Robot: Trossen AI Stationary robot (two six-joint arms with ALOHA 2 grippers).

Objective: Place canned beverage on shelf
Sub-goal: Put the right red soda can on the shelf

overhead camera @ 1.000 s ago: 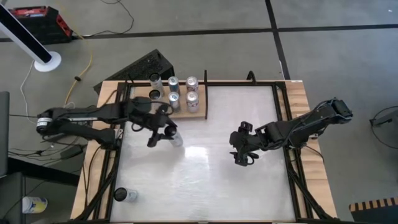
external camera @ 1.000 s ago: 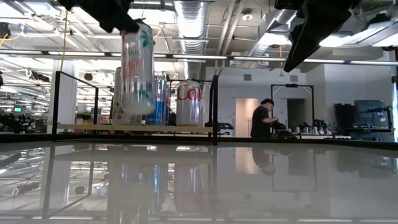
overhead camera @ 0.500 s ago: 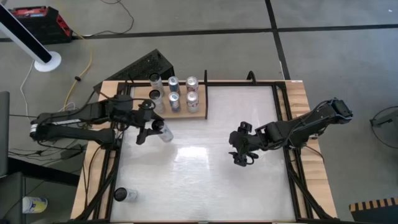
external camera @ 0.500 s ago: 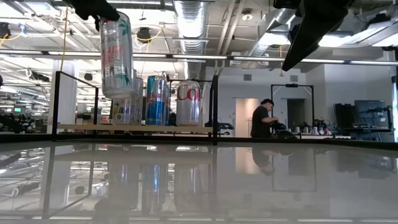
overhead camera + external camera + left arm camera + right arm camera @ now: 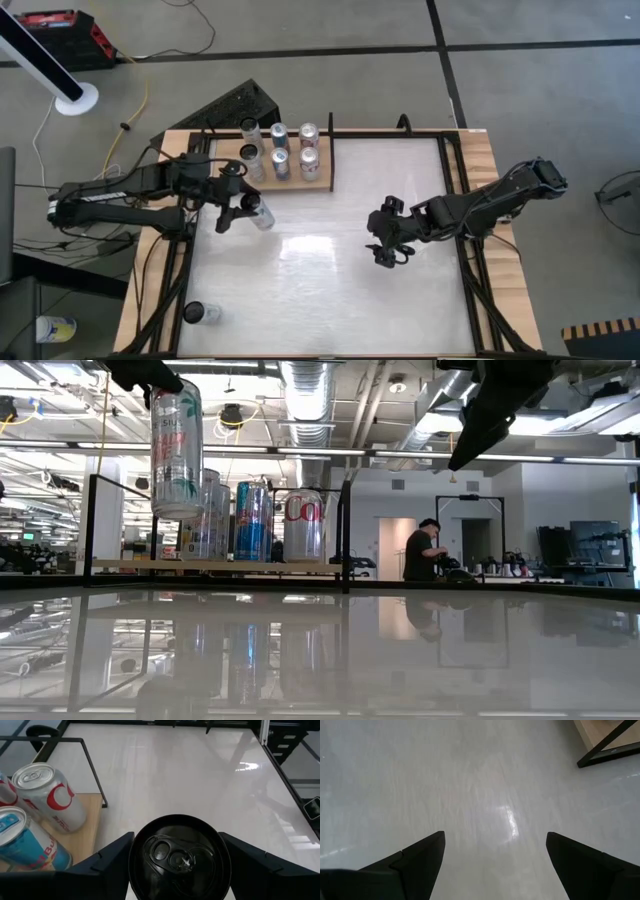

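1. Between the left gripper fingers — a tall silver beverage can with red and green print, clamped, lifted clear of the glossy white table.
2. Just beside the light-brown wooden shelf with black rails, not yet over it.
3. Already on that shelf — several standing cans.
4. Left to do: carry across, lower, release.
5. Mid-table, the right gripper — jaws wide apart, empty.
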